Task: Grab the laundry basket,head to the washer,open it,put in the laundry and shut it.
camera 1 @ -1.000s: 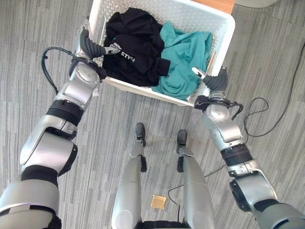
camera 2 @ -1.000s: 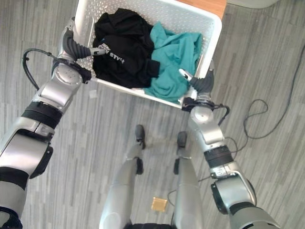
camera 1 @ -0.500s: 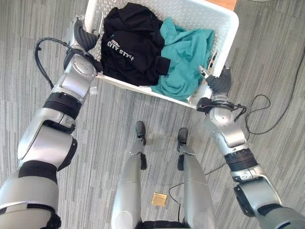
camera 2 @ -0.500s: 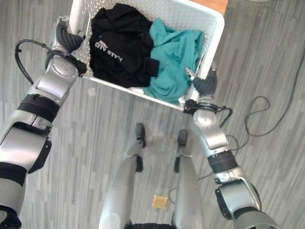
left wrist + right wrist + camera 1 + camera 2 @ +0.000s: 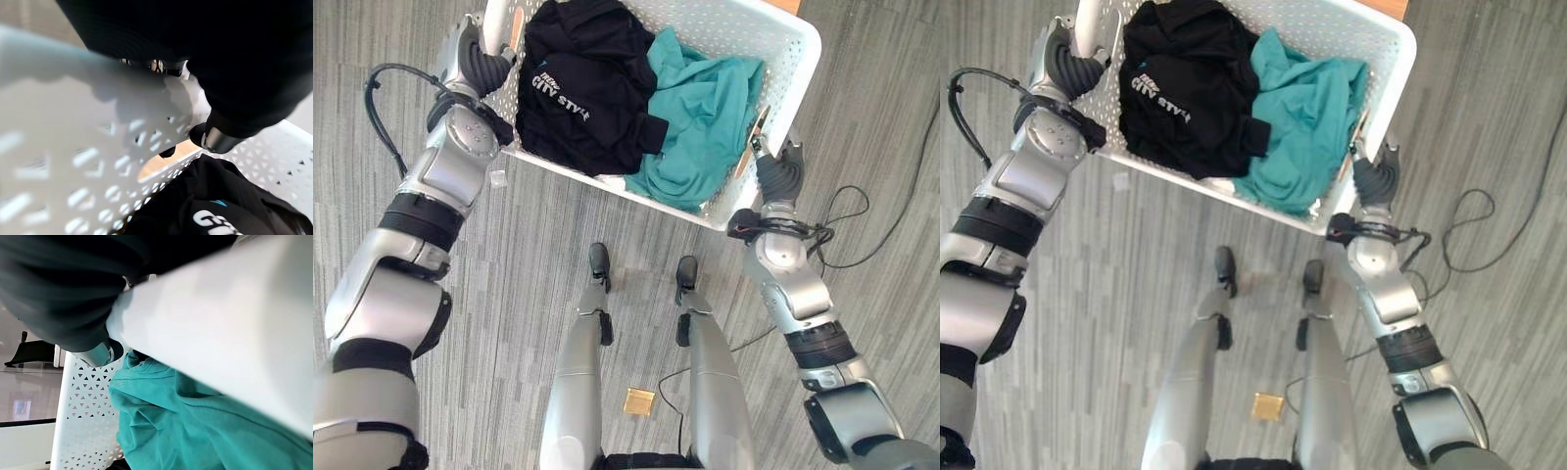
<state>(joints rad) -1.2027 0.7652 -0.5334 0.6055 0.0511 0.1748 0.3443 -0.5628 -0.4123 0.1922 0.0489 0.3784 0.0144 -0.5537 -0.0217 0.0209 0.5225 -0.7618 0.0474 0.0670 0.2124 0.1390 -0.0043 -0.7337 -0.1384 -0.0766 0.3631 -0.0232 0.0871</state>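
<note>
A white perforated laundry basket (image 5: 798,73) sits in front of me with a black garment (image 5: 578,88) and a teal garment (image 5: 705,108) piled inside. My left hand (image 5: 475,64) is at the handle on the basket's left end. Its dark-tipped thumb (image 5: 215,139) hooks over the rim (image 5: 73,161), above the black garment (image 5: 220,205). My right hand (image 5: 775,174) grips the handle at the right end. Its thumb (image 5: 98,355) reaches inside past the white rim (image 5: 220,323), just over the teal garment (image 5: 195,431).
The floor is grey striped carpet. A small brass floor plate (image 5: 638,401) lies near my feet and a white scrap (image 5: 496,178) lies by the basket's near left corner. A strip of wooden surface (image 5: 788,5) shows beyond the basket's far right corner.
Both hands have closed onto the basket's handles. The left thumb has drawn back from over the black garment to the rim. The basket still sits in about the same place.
</note>
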